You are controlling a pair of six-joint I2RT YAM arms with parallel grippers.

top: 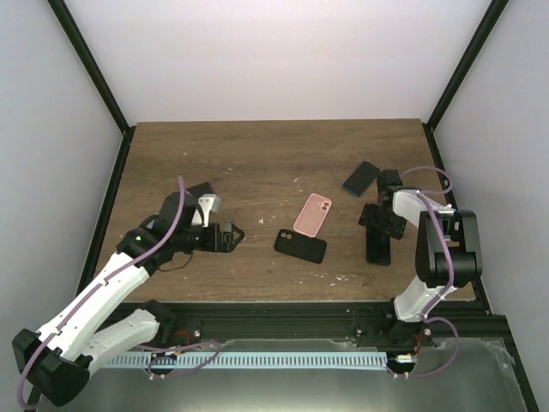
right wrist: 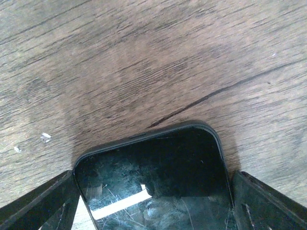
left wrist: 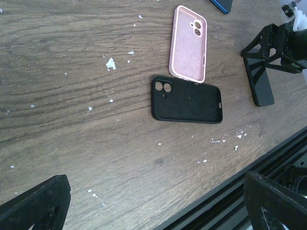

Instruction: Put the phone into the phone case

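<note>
Black phone point(top: 378, 250) flat at right; black case point(top: 300, 245), seemingly hollow-up, touching pink case point(top: 312, 214).

Brown wood grain w/ white flecks on table point(top: 257, 154). Pink case point(top: 312, 214) mid-table; matte black case point(top: 300, 245) toward near edge. Glossy black phone point(top: 378, 249) by right edge; dk blue phone point(top: 361, 178) farther back. White w/ black joints, purple cables point(top: 177, 215): left arm point(top: 103, 292), right arm point(top: 412, 296).

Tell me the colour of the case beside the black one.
Pink case, clearest in the left wrist view.
</note>
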